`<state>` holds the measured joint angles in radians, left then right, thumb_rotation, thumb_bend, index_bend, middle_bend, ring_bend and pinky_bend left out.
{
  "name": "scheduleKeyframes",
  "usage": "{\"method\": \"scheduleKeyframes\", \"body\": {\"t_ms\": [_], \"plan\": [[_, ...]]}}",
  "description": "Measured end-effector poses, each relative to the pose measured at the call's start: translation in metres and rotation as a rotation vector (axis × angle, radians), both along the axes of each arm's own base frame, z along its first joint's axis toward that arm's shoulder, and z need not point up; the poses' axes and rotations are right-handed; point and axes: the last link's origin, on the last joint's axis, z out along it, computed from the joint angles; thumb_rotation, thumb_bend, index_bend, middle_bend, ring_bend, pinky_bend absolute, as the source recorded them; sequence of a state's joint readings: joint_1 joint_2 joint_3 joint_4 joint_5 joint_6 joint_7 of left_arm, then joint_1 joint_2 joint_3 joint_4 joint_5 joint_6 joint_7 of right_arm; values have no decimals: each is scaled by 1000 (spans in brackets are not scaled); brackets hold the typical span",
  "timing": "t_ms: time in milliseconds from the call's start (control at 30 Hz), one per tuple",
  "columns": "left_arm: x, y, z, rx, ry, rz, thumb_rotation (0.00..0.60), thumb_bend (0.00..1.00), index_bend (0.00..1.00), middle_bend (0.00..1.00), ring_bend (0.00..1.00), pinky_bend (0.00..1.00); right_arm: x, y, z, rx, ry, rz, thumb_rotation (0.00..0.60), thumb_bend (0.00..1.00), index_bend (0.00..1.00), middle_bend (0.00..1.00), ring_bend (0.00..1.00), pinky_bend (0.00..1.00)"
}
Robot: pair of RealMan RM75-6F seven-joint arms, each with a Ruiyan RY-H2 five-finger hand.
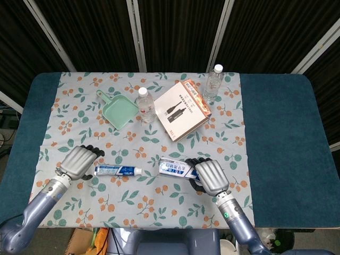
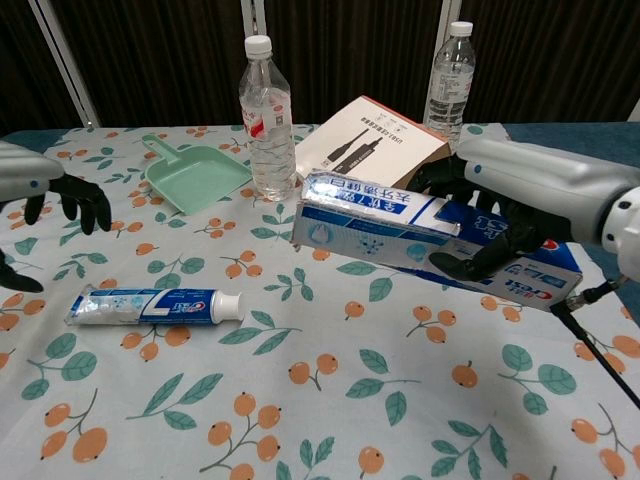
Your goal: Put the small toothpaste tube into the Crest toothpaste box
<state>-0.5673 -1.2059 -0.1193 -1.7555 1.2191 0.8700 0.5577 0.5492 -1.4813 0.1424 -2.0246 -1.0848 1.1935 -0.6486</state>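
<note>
The right hand has the Crest box clamped and lifted off the cloth, open end pointing toward the robot's left. The tube lies flat on the cloth, well left of the box. Its long axis runs left to right, cap end toward the box, so tube and box are roughly in line already.

The left hand sits just beside the tube's flat tail end, fingers apart and holding nothing. It's clearly the nearer hand, so I'd guess it grabs the tube next and slides it cap-first into the box.

Count on the bench: one tube, one Crest box, two bottles, one green dustpan, one brown carton. The bottles, dustpan and carton sit at the far side, well clear of the hands.
</note>
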Motion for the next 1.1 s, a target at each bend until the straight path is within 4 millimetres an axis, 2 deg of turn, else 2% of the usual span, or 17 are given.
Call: {"method": "scheduleKeyframes", "body": {"t_ms": [267,833,933,1100], "plan": [[14,15,-29,-43,44,0,600,147,337,397,358,461,-9,-5,10,-17,0,-14,600,408,338,448,409,444],[18,15,-66,-74,104,38,600,163,369,436,388,479,-22,-8,23,-33,-5,-26,600,408,339,448,409,443],[18,14,-72,-81,111,44,600,210,398,467,414,499,-24,-8,25,-36,0,-28,600,408,339,448,409,443],[16,12,-79,-90,127,43,600,437,591,674,597,648,-26,-10,28,-41,-1,-28,600,408,338,448,409,443]]}}
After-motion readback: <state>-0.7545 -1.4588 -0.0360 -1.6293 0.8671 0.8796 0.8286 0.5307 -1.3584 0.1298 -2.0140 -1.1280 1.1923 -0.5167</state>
